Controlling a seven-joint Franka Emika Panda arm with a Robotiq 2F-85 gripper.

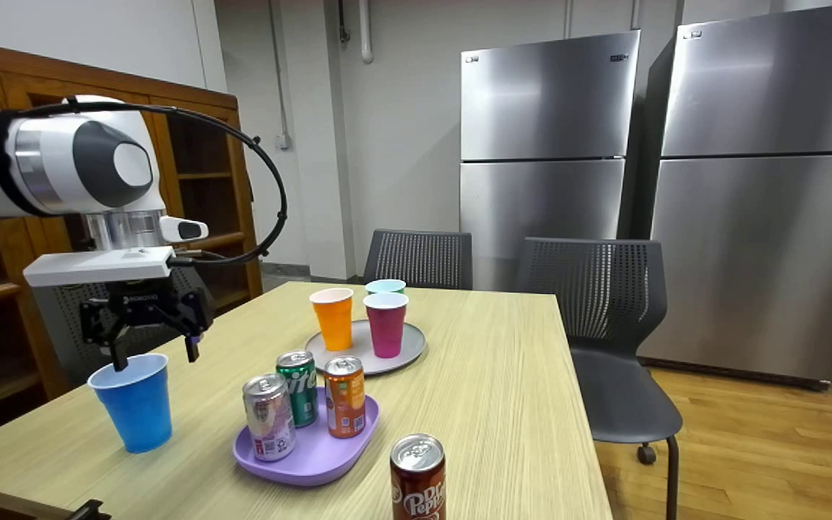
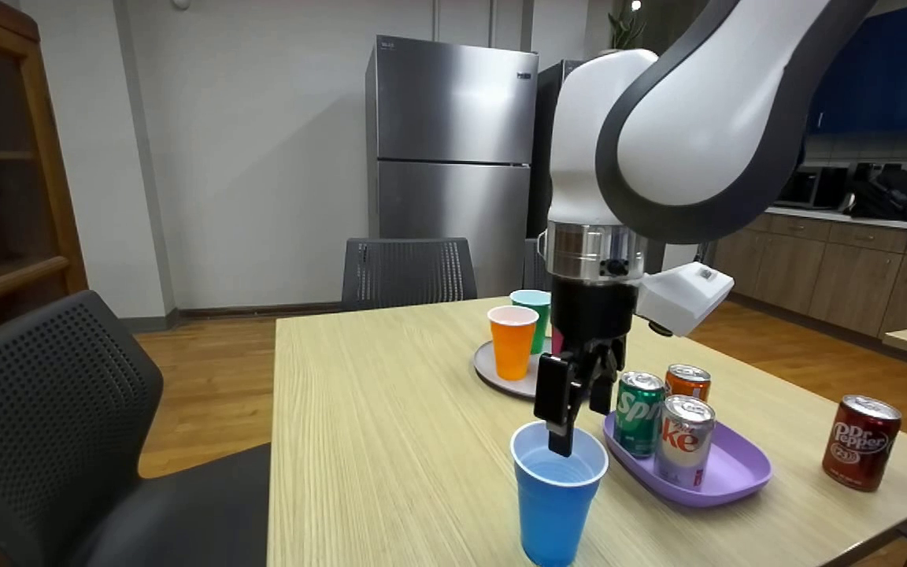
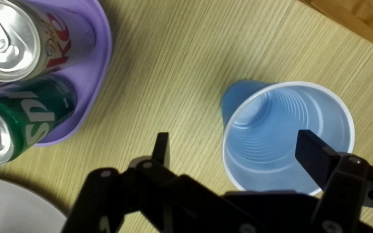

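Note:
My gripper (image 1: 156, 355) is open and empty, pointing down at the blue cup (image 1: 138, 404). In the wrist view, the gripper (image 3: 233, 139) has one finger over the mouth of the cup (image 3: 264, 129) and the other outside it, above the table. I cannot tell whether the first finger dips below the rim. The cup stands upright and its inside looks empty. In an exterior view, the gripper (image 2: 579, 425) and cup (image 2: 556, 512) overlap at the rim. A purple tray (image 1: 315, 466) beside the cup holds a silver can (image 1: 269, 426), a green Sprite can (image 1: 299, 390) and an orange can (image 1: 345, 401).
A grey plate (image 1: 412, 348) farther back holds an orange cup (image 1: 333, 321), a magenta cup (image 1: 387, 328) and a green cup (image 2: 532, 315). A Dr Pepper can (image 1: 419, 484) stands on the table past the tray. Dark chairs (image 1: 589, 303) (image 2: 44, 409) stand around the table.

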